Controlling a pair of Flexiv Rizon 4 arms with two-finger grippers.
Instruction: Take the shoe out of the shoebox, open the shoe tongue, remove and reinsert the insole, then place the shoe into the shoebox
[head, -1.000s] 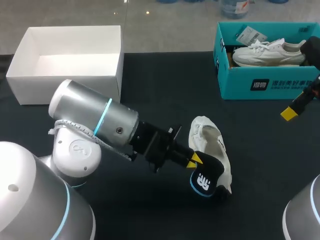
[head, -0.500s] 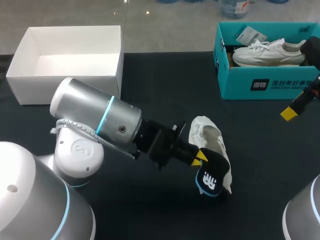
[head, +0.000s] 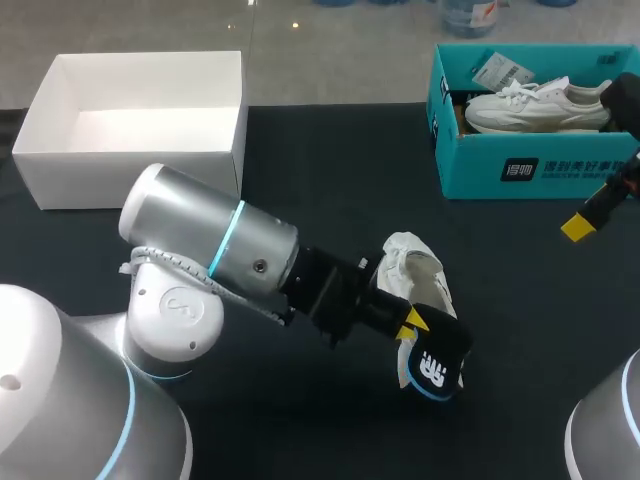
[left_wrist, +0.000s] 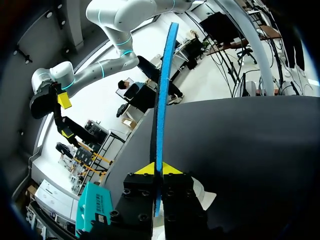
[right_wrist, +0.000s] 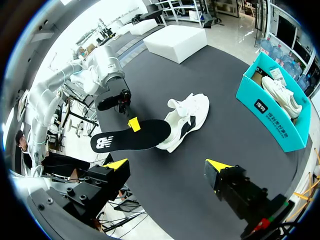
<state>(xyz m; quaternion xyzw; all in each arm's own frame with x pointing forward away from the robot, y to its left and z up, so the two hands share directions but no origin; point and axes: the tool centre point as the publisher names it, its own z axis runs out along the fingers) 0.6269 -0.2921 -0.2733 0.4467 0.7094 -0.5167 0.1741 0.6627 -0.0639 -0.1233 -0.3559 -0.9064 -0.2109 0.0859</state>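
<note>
My left gripper (head: 412, 322) is shut on a black insole (head: 436, 362) with a blue rim, held over the near end of the white shoe (head: 414, 270), which lies on the black table. In the left wrist view the insole (left_wrist: 162, 95) stands edge-on between the yellow tips of the left gripper (left_wrist: 159, 169). In the right wrist view my right gripper (right_wrist: 167, 165) hangs open and empty high above the table, looking down on the insole (right_wrist: 132, 136) and shoe (right_wrist: 186, 119). One of its yellow fingertips (head: 578, 228) shows at the right edge, near the teal shoebox (head: 470, 170).
The teal shoebox at the back right holds another white shoe (head: 535, 105) and a tag. An empty white box (head: 130, 160) stands at the back left. Black table lies bare between the two boxes and around the shoe.
My left arm has carried the insole to the right and slightly nearer, along the near end of the shoe. The right arm and the shoe have kept still.
</note>
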